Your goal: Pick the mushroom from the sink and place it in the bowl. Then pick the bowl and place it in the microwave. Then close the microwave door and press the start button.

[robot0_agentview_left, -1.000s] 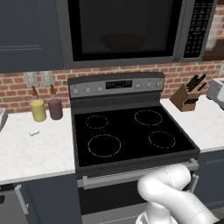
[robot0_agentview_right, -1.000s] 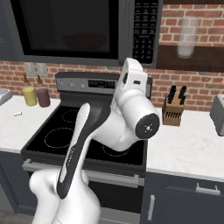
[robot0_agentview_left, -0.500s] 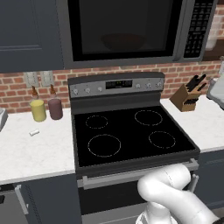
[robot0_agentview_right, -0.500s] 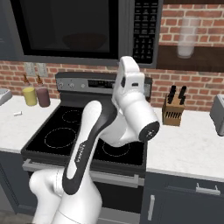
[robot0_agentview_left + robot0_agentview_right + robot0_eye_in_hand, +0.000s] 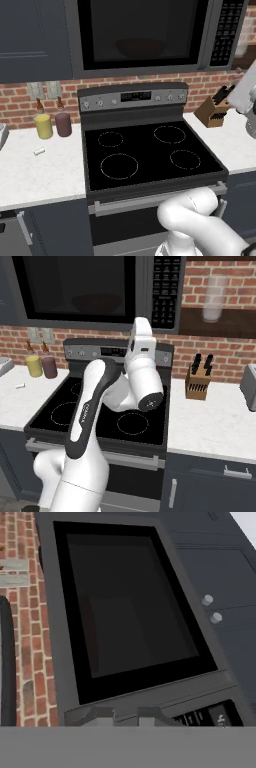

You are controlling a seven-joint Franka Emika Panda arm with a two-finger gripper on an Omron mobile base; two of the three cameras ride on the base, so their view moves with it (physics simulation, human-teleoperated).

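The microwave (image 5: pixel 227 55) hangs above the stove with the microwave door (image 5: pixel 100 30) closed. Through its black glass the bowl (image 5: pixel 141 47) shows dimly as a rounded brown shape inside, also in the right base view (image 5: pixel 97 303). The mushroom is hidden and the sink is out of view. My arm reaches up from the base, and the white hand (image 5: pixel 141 338) points at the microwave's lower edge beside the keypad (image 5: pixel 165 286). In the hand view the gripper (image 5: pixel 125 716) has its two tips close together with nothing between them, facing the door window (image 5: pixel 130 612) and the keypad (image 5: pixel 210 714).
Below is a black stove (image 5: pixel 150 155) with several burners. A yellow jar (image 5: pixel 43 126) and a maroon jar (image 5: pixel 63 124) stand on the left counter, a knife block (image 5: pixel 197 383) on the right counter, a toaster (image 5: pixel 249 387) at the far right. A navy cabinet hangs left of the microwave.
The arm has swung upward so the hand now stands higher, near the microwave's keypad, and the jaws have come together. The base views have not shifted.
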